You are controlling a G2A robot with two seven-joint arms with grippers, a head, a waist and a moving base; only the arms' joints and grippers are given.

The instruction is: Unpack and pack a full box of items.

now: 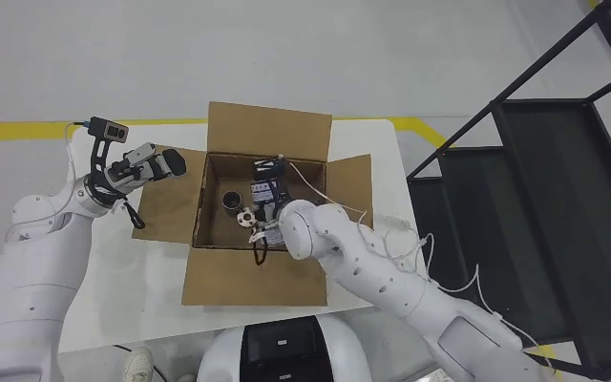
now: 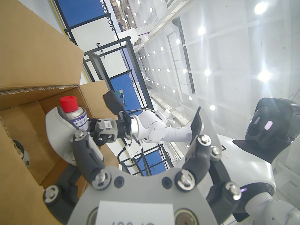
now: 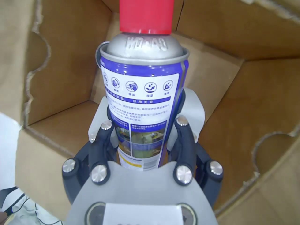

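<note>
An open cardboard box (image 1: 215,277) sits on the white table, all flaps folded outward. My right gripper (image 3: 145,111) is shut on a blue spray can (image 3: 140,90) with a red cap (image 3: 146,5), holding it inside the box. From above, the can (image 1: 268,180) lies toward the box's far wall, in front of the right gripper (image 1: 258,218). My left gripper (image 1: 167,164) hangs open and empty over the box's left flap. In the left wrist view its fingers (image 2: 61,136) are spread wide, and the can (image 2: 73,114) stands beyond them in the right gripper (image 2: 99,131).
A dark round item (image 1: 230,201) rests on the box floor, left of the can; it is also in the left wrist view (image 2: 20,151). Black metal stairs (image 1: 516,191) stand to the right of the table (image 1: 382,143).
</note>
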